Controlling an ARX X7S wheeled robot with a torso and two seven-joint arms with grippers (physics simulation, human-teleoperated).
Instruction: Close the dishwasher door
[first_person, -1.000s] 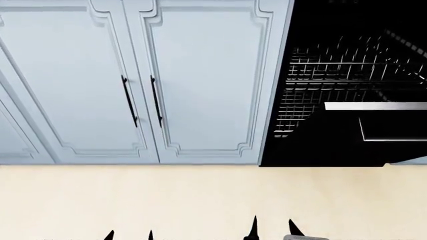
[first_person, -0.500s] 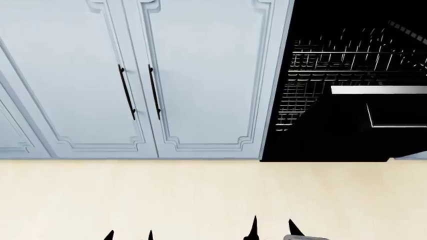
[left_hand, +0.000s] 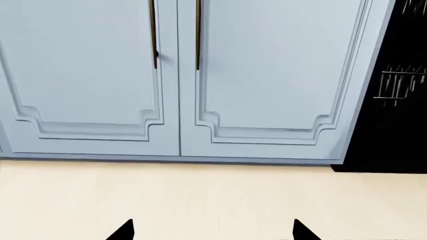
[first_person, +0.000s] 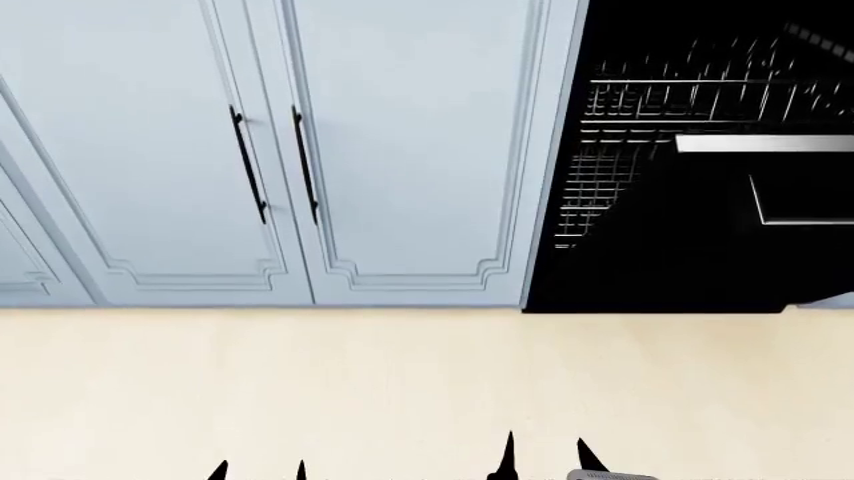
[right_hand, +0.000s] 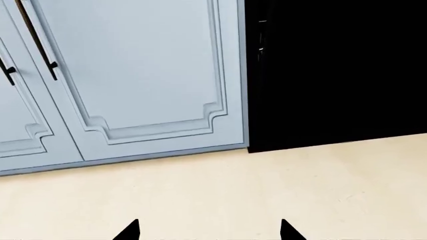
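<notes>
The dishwasher door (first_person: 721, 250) is a black panel at the right of the head view, standing open, its silver edge strip (first_person: 763, 144) in front of the wire racks (first_person: 694, 100). The dishwasher's dark opening (left_hand: 393, 110) also shows in the left wrist view and fills one side of the right wrist view (right_hand: 333, 75). My left gripper (first_person: 259, 472) (left_hand: 213, 232) and right gripper (first_person: 547, 462) (right_hand: 209, 232) hover low over the cream floor, well short of the door. Both are open, with nothing between their fingers.
Two pale blue moulded cabinet doors (first_person: 400, 150) with thin black handles (first_person: 304, 165) stand left of the dishwasher. A cream floor (first_person: 427, 390) runs from the cabinet bases to my grippers.
In the head view the cabinets, racks and the door's silver strip have slid upward. Both grippers keep their place at the bottom edge, still open.
</notes>
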